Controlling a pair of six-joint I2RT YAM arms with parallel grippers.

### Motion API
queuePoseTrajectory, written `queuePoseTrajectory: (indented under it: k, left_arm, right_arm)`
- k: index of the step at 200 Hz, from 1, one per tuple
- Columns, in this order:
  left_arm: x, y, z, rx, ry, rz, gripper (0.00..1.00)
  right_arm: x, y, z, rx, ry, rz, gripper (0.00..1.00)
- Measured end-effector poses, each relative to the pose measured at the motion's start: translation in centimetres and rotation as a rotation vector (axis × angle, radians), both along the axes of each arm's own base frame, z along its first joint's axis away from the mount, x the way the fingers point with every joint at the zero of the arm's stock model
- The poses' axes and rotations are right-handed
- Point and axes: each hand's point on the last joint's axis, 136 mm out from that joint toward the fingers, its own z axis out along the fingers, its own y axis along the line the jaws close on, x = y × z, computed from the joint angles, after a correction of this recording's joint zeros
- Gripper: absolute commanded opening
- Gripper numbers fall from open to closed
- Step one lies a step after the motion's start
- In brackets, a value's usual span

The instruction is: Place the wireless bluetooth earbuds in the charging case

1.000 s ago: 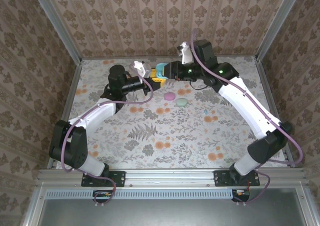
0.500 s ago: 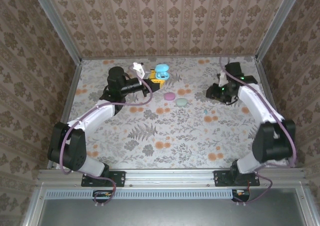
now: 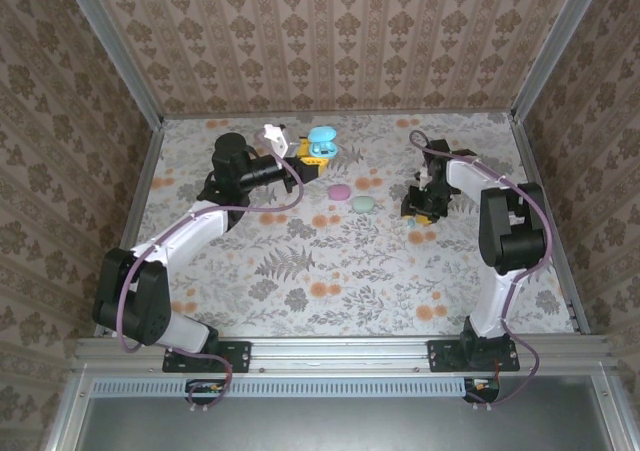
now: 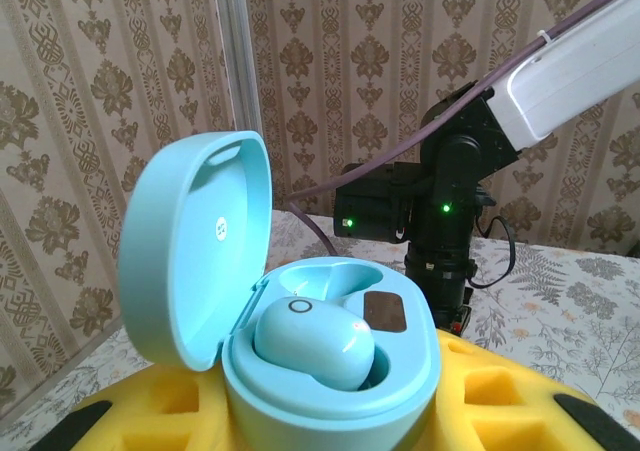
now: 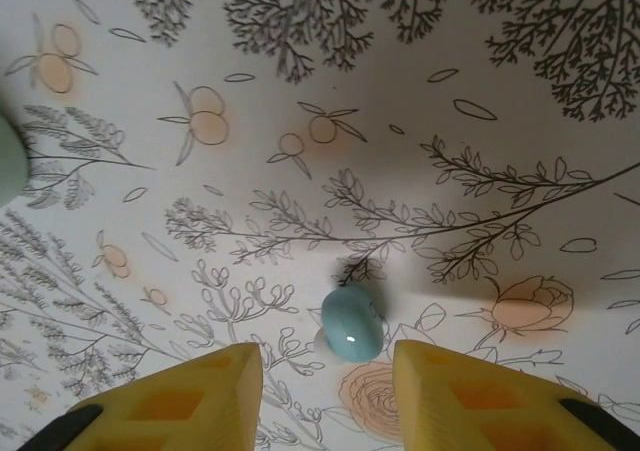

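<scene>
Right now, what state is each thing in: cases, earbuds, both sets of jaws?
Charging case: lid open, held up.
Seated earbud: in one case slot; the other slot empty.
Loose earbud: lying on the table.
Pink case: closed, on table.
Mint case: closed, on table.
Left gripper: jaws shut on the charging case.
Right gripper: jaws open above the loose earbud.

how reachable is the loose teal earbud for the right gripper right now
Probably yes: the right gripper hangs open just short of the teal earbud, which lies alone on the tablecloth, roughly in line with the open jaws.
</scene>
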Motion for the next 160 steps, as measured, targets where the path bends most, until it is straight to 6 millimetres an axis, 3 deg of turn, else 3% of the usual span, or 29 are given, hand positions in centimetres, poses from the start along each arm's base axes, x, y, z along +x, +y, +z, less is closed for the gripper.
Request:
queuePoseTrajectory:
  k: [61, 160]
  left_arm:
    - [0.0, 0.0, -0.2, 0.006, 0.007, 0.000, 0.26]
    - [0.0, 0.0, -0.5, 0.013, 0.021, 0.000, 0.26]
  right_arm:
    - [-0.2, 0.5, -1.6, 0.032, 0.025, -0.001, 0.39]
    - [0.0, 2.6, -1.0, 0.134, 0.018, 0.014, 0.37]
